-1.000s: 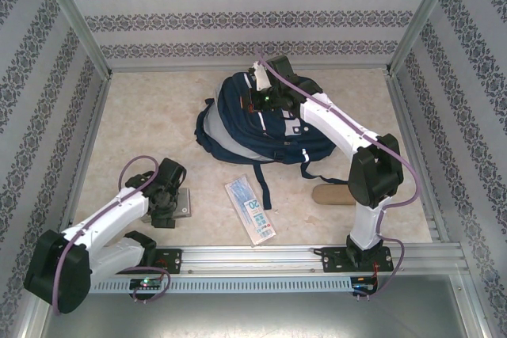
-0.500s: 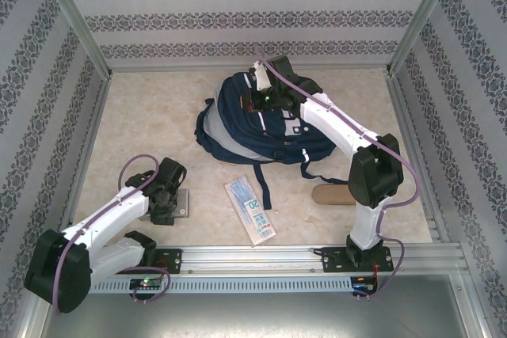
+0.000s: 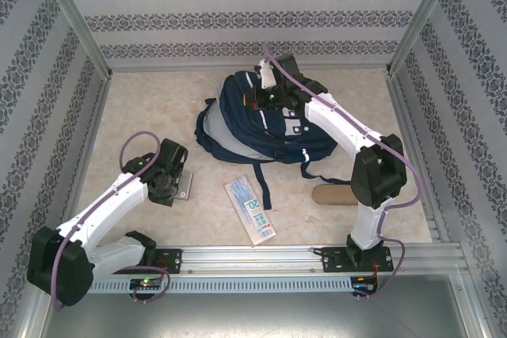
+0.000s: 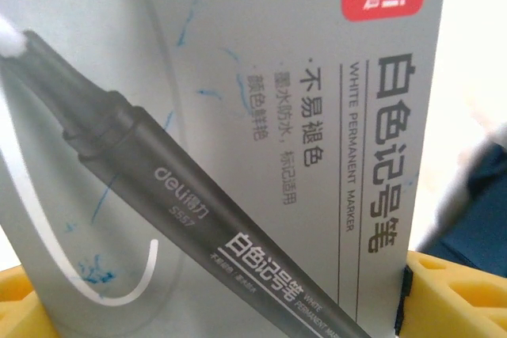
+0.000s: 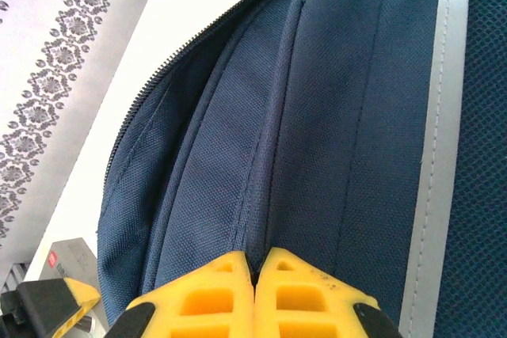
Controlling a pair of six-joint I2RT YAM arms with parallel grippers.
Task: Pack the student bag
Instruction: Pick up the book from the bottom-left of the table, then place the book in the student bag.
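At the lower left of the top view, the left pincer (image 4: 230, 302) straddles a flat grey cardboard box (image 4: 261, 116) printed with a white permanent marker. In its wrist view a yellow finger (image 4: 455, 294) stands against each lower corner of the box, so it reads as grasping the box across its width. The hold sits at one end, so I judge the box may swing or slip if carried fast. Keep the wrist level and the travel slow.

Toward the middle of the marbled beige desk (image 3: 142, 116) lie a blue-and-white flat packet (image 3: 250, 211) and, right of it, a tan oblong thing (image 3: 333, 194). Both are well apart from the box. The way up and right to the bag runs above the packet in the frame. Lift enough to clear the dark straps (image 3: 261, 184) trailing toward it.

The large navy-blue fabric student bag (image 3: 261, 128) lies at the upper centre. The right pincer (image 5: 255, 279) is clenched on top of it, its tips meeting on a ridge of the cloth. Whether fabric is nipped between them I cannot tell. The zip (image 5: 158, 77) looks open along the stretch that shows, but the mouth probably has to be held wide before the box arrives.
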